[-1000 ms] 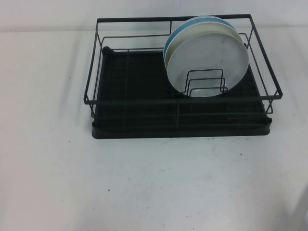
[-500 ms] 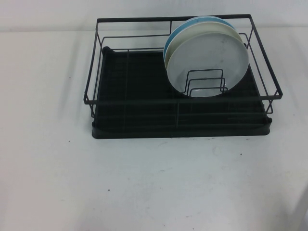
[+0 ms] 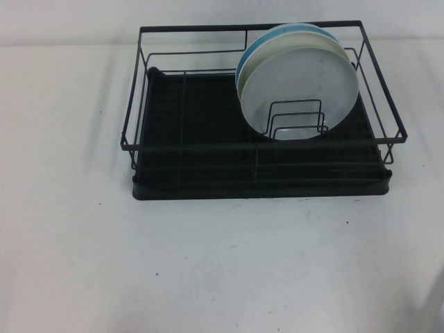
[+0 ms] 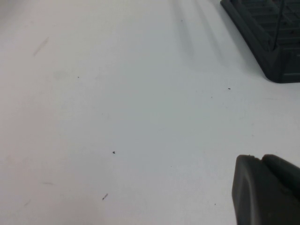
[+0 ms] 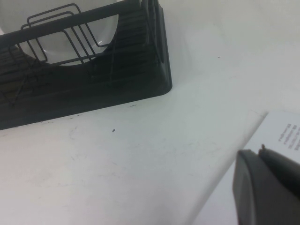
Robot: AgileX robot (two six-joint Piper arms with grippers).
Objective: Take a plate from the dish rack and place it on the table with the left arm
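Note:
The black wire dish rack (image 3: 194,149) stands on the white table (image 3: 222,263) in the high view. Three plates stand on edge at its back right: the pale grey-blue plate (image 3: 305,76) in front, a cream-white plate (image 3: 240,87) behind it, and a teal-blue plate (image 3: 254,47) at the back. Neither arm shows in the high view. My left gripper (image 4: 260,158) hovers shut and empty over bare table, with a corner of the rack (image 4: 276,56) some way off. My right gripper (image 5: 260,150) is shut and empty near the table's edge, facing the rack (image 5: 93,93) and a plate (image 5: 56,44).
Upright wire dividers (image 3: 295,119) stand in front of the plates' lower part. The left half of the rack's tray (image 3: 187,118) holds nothing. A printed white sheet (image 5: 286,133) lies on the table beside my right gripper.

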